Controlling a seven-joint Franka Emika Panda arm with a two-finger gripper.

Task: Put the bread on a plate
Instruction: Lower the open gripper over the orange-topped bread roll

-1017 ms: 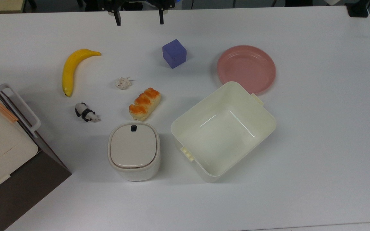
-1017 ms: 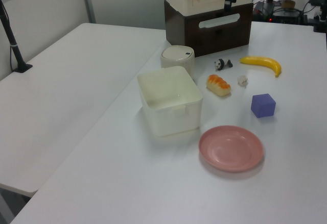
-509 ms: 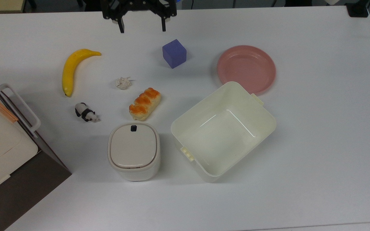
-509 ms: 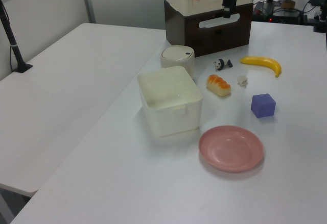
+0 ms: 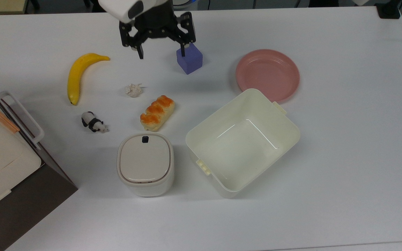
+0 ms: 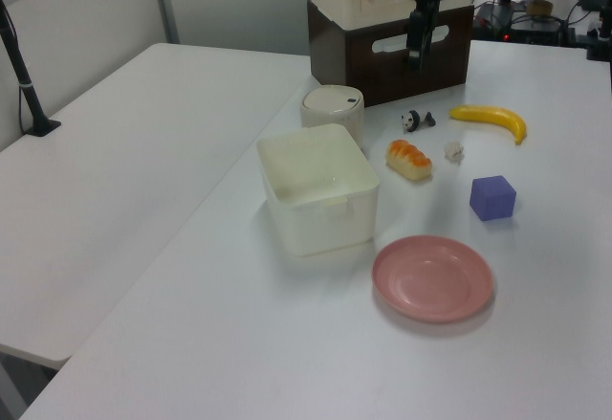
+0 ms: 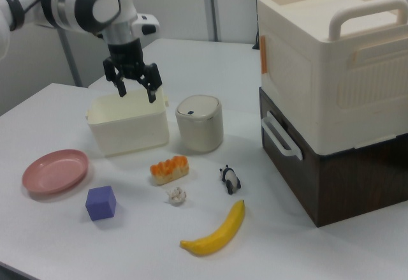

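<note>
Bread (image 5: 157, 113) sits on the table, untouched — top view has the gripper (image 5: 161, 54) now well in over the table, fingers spread wide and empty, bread well below it, plate (image 5: 267, 75) off to the top view's right. Right view: gripper (image 7: 136, 90) hangs high above the bread (image 7: 169, 168) — approach just started, no grasp yet.
</note>
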